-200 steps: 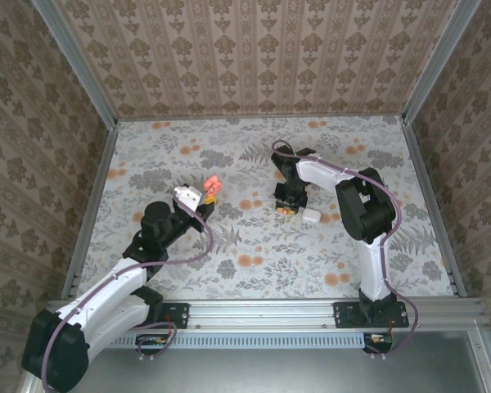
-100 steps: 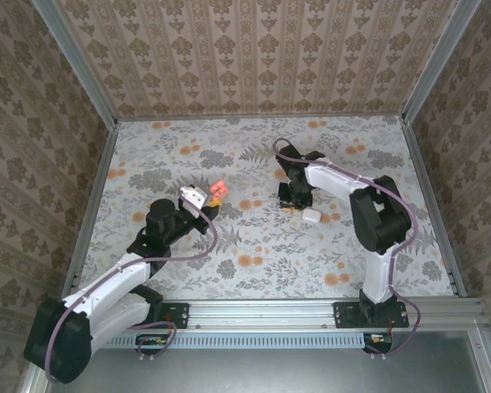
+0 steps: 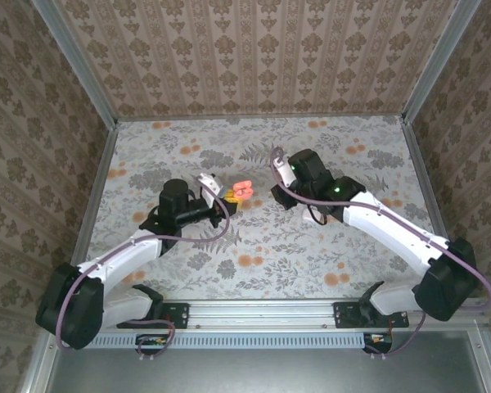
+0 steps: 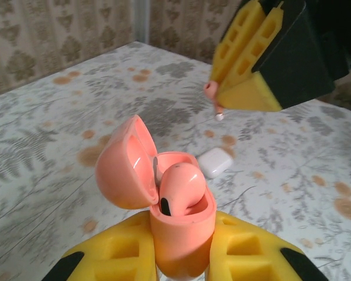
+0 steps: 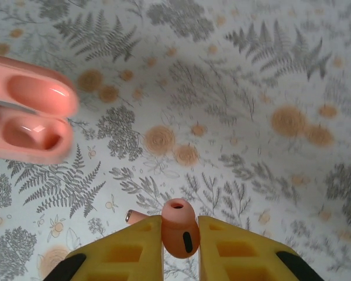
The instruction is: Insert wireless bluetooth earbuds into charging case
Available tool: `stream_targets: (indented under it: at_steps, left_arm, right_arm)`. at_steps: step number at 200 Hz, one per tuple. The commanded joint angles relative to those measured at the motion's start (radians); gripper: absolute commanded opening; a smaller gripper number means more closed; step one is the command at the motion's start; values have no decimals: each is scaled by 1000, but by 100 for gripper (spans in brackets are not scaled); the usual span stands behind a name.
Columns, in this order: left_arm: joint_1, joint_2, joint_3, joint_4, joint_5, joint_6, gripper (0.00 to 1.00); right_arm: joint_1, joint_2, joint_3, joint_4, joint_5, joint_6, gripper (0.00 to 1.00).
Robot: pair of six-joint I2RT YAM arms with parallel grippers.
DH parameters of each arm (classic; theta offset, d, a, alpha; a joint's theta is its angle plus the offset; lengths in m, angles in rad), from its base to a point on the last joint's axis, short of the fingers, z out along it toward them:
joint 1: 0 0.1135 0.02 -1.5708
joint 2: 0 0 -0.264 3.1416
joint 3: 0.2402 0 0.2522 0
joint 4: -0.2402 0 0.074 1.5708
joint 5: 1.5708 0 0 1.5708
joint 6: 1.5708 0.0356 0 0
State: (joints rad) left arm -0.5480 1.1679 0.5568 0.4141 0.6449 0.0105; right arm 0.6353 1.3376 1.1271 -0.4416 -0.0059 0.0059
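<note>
The left pincer [image 4: 183,249] squeezes the coral charging case [image 4: 174,233] and holds it up over the flowery bench [image 3: 270,254]. Its lid is open. The left wrist view shows one earbud [image 4: 181,186] sitting inside. From above, the case is just a small red blob. The right pincer [image 5: 180,227] pinches the other earbud [image 5: 177,234] close by. A white pebble-shaped thing [image 4: 214,162] lies on the bench.

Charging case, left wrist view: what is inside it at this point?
One earbud sits in the open charging case, bulb up. The rest of the inside is covered by that earbud, so whether it is empty cannot be seen.
</note>
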Motion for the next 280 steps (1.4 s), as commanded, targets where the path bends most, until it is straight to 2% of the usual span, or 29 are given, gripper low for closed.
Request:
stream_targets:
  at_steps: [1, 83, 131, 205, 280]
  left_arm:
    - [-15, 18, 54, -7, 135, -6, 8]
    - [-30, 53, 106, -37, 205, -22, 8]
    - [-29, 64, 126, -40, 216, -46, 8]
    - [-26, 64, 145, -57, 215, -59, 8]
    - [-26, 55, 147, -58, 213, -69, 8]
  right_arm:
    - [33, -58, -35, 111, 17, -225, 19]
    - [114, -118, -40, 162, 199, -520, 19]
    - [152, -100, -7, 128, 236, -634, 18]
    - [199, -60, 22, 97, 272, -718, 18]
    - [205, -39, 23, 98, 324, -794, 17]
